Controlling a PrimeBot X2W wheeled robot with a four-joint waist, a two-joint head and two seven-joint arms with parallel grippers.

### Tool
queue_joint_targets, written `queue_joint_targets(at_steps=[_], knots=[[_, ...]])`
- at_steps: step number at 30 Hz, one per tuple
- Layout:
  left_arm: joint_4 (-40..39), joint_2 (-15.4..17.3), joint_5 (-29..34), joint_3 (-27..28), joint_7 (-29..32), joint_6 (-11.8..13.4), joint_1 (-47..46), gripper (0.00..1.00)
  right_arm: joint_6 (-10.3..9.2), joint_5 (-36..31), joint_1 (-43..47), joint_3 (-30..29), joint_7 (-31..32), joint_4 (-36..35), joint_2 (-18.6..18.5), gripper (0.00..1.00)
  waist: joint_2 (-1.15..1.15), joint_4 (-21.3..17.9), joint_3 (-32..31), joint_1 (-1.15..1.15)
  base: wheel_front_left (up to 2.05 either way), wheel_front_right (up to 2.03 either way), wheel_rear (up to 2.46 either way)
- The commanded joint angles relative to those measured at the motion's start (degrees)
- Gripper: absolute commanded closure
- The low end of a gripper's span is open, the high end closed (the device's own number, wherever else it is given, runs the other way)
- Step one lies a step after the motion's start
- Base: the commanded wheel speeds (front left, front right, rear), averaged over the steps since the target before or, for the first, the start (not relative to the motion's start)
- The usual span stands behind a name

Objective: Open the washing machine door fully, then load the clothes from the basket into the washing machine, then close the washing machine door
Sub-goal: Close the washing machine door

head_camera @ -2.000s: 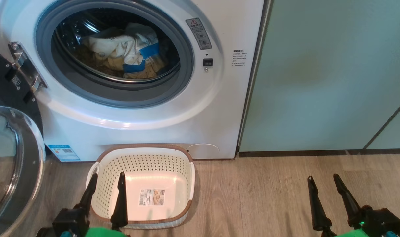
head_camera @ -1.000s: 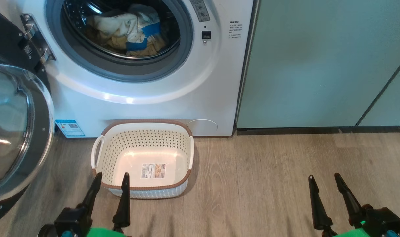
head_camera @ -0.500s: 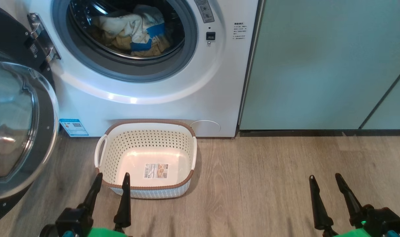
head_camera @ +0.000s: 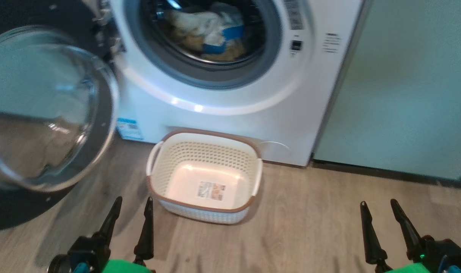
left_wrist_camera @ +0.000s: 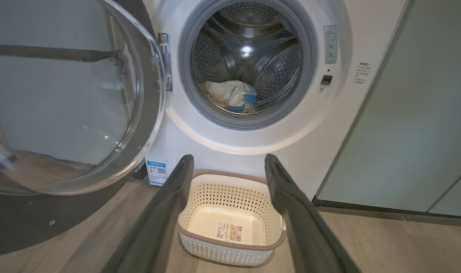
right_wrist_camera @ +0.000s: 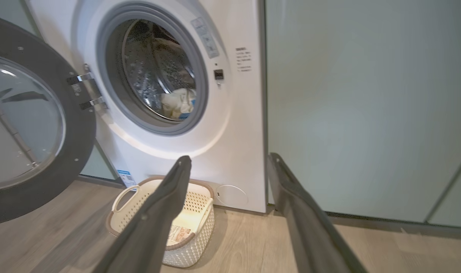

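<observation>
Since the small cream perforated plastic basket (head_camera: pixel 207 157) with its brown rim holds only a paper label on its floor, and the soft pale yellow clothes (head_camera: pixel 211 30) with blue patches lie in the steel drum of the big white front-loading washing machine (head_camera: pixel 223 113), I judge that closing is what's left. The large round glossy black washing machine door (head_camera: pixel 44 110) with its bulging glass bowl hangs wide to the left of the drum mouth. It is hinged upright at the mouth's left side, bowl toward me. My left gripper (head_camera: pixel 134 200) hovers near, just left of the basket, fingers spread and holding nothing. My right gripper (head_camera: pixel 378 203), equally spread and empty, is well off to the right. The door lies left and far of my left fingers, so that arm is nearer. Its free edge would need sweeping rightward toward the mouth.
</observation>
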Motion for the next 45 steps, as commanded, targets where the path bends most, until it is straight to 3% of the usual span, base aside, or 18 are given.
queue_joint_targets(at_steps=[1, 8, 15, 28, 29, 30, 31, 32, 41, 45], knots=[[-1.6, -0.1, 0.5, 2.0, -0.5, 0.0, -2.5, 0.00, 0.25, -0.3, -1.3, 1.2, -0.4, -1.6, -0.5, 0.00, 0.00, 4.0, -0.2, 0.00, 0.00, 0.00, 0.00], [-1.7, -0.6, 0.7, 2.5, -0.5, -0.1, -2.3, 0.00, 0.25, -0.5, -1.4, 1.7, -0.4, -1.5, -0.5, 0.00, 0.00, 11.2, -0.3, 0.00, 0.00, 0.00, 0.00], [-1.7, -1.2, 0.9, 2.9, -0.5, -0.2, -2.0, 0.00, 0.25, -0.5, -1.6, 2.2, -0.4, -1.2, -0.5, 0.00, 0.00, 15.0, -0.6, 0.00, 0.00, 0.00, 0.00], [-1.8, -1.9, 1.6, 3.8, -0.5, -0.5, -1.5, 0.00, 0.25, 0.0, -2.0, 3.1, -0.4, -0.8, -0.5, 0.00, 0.00, 16.6, -0.7, 0.00, 0.00, 0.00, 0.00], [-1.8, -2.0, 1.7, 3.8, -0.5, -0.5, -1.5, 0.03, 0.25, 0.1, -2.0, 3.1, -0.4, -0.8, -0.5, 0.00, 0.00, 16.5, -0.7, 0.00, 0.00, 0.00, 0.00], [-1.8, -2.0, 1.7, 3.9, -0.5, -0.5, -1.5, 0.30, 0.25, 0.1, -2.0, 3.1, -0.4, -0.7, -0.5, 0.00, 0.00, 16.4, -0.7, 0.00, 0.00, 0.00, 0.00], [-1.8, -2.1, 1.5, 3.9, -0.5, -0.7, -1.5, 0.85, 0.25, 0.1, -2.1, 3.2, -0.4, -0.7, -0.5, 0.00, 0.00, 16.3, -0.7, 0.00, 0.00, 0.00, 0.00], [-1.8, -2.1, 1.2, 3.8, -0.5, -1.0, -1.5, 1.00, 0.25, 0.2, -2.1, 3.2, -0.4, -0.7, -0.5, 0.00, 0.00, 16.3, -0.7, 0.00, 0.00, 0.00, 0.00], [-2.2, -2.5, 0.8, 3.8, -0.5, -2.8, -1.9, 1.00, 0.25, 0.0, -2.2, 2.9, -0.4, -0.9, -0.5, 0.00, 0.00, 16.5, -0.4, 0.00, 0.00, 0.00, 0.00], [-3.4, -2.2, -0.3, 3.4, -0.5, -4.9, -2.8, 1.00, 0.25, -0.2, -2.2, 2.5, -0.4, -1.1, -0.5, 0.00, 0.00, 17.0, -0.2, 0.00, 0.00, 0.00, 0.00]])
